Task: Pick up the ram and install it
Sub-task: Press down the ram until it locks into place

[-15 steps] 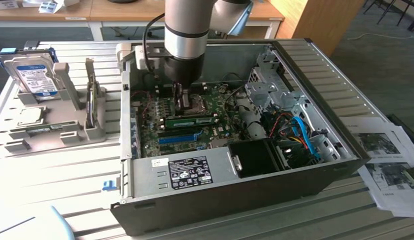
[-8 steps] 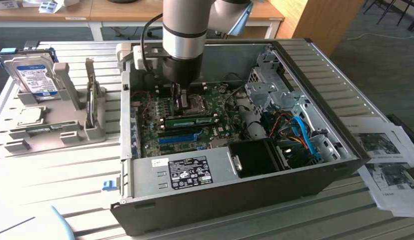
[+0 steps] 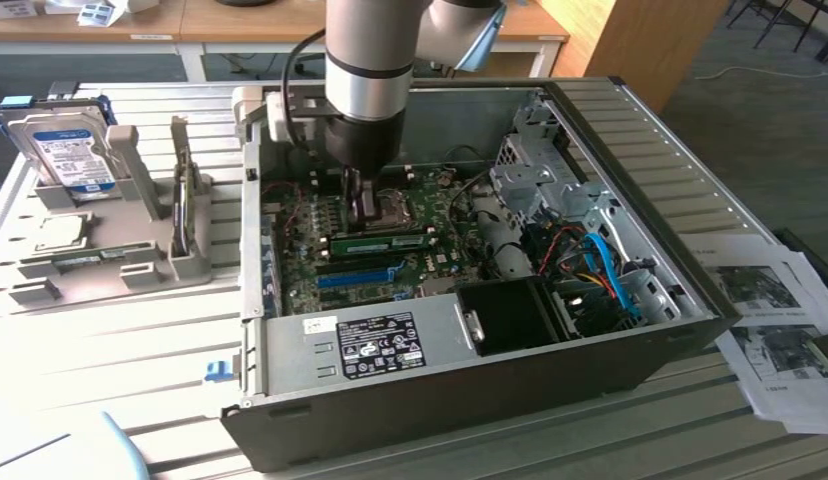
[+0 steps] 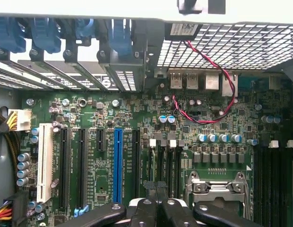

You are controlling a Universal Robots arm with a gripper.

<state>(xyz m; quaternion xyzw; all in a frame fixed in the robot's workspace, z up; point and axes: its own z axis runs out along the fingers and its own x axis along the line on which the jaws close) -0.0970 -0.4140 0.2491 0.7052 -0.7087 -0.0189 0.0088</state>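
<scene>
The ram (image 3: 383, 243), a thin green stick, stands on edge in a slot on the motherboard (image 3: 441, 200) inside the open computer case (image 3: 521, 390). My gripper (image 3: 361, 213) reaches down into the case just behind the ram, close above the board. Seen from the wrist, the gripper (image 4: 156, 193) is shut, its black fingers (image 4: 147, 208) pressed together with nothing between them. They hang over black slots with white clips (image 4: 172, 143), between the blue slot (image 4: 118, 163) and the processor socket (image 4: 217, 189).
A grey rack (image 3: 107, 265) at the exterior view's left holds a hard drive (image 3: 67, 150) and a silver processor chip (image 3: 61, 232). Inside the case are a drive cage (image 3: 548, 170), blue and red cables (image 3: 601, 270) and a black fan shroud (image 3: 514, 315). Printed papers (image 3: 774, 300) lie at the right.
</scene>
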